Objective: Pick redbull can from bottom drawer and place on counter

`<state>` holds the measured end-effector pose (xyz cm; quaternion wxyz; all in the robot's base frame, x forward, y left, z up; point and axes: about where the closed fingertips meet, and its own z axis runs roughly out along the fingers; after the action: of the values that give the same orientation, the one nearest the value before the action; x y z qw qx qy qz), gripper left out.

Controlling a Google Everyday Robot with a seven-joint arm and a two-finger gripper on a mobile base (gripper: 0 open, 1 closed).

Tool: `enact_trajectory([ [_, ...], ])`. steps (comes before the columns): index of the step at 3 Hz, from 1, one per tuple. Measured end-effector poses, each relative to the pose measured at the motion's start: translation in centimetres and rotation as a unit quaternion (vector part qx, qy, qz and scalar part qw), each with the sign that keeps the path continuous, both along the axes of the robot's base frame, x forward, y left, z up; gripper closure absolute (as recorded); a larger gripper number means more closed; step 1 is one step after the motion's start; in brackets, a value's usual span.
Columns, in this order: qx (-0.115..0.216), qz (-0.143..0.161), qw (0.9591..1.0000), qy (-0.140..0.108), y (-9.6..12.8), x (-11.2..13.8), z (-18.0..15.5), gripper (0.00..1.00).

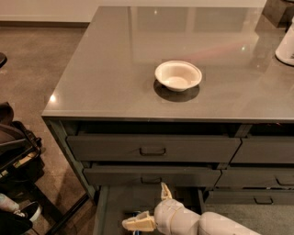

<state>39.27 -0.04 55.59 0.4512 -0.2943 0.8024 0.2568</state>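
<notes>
The bottom drawer point(117, 202) is pulled open under the two handled drawers. My gripper point(150, 207) is down inside it, at the bottom edge of the view, with its cream fingers spread open; one fingertip point(165, 190) points up and the other point(137, 223) points left. Only a small blue-and-silver sliver of the redbull can point(131, 214) shows, just below the left finger and mostly hidden by it. I cannot tell whether the finger touches it. The glossy grey counter point(115, 69) lies above.
A white bowl point(178, 75) sits on the counter's middle. A white appliance point(285, 46) and a dark object point(280, 10) stand at its far right. Two shut drawers with handles point(153, 150) are above the open one. Dark gear point(14, 156) stands on the floor at left.
</notes>
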Motion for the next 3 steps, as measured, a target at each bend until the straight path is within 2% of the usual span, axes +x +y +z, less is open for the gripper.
enact_trajectory([
  [1, 0.024, -0.002, 0.9996, 0.012, 0.7, -0.1, -1.0, 0.00],
  [2, 0.023, -0.002, 0.9997, 0.011, 0.7, -0.1, -1.0, 0.00],
  [3, 0.001, -0.017, 0.9993, 0.032, 0.3, 0.9, -3.8, 0.00],
])
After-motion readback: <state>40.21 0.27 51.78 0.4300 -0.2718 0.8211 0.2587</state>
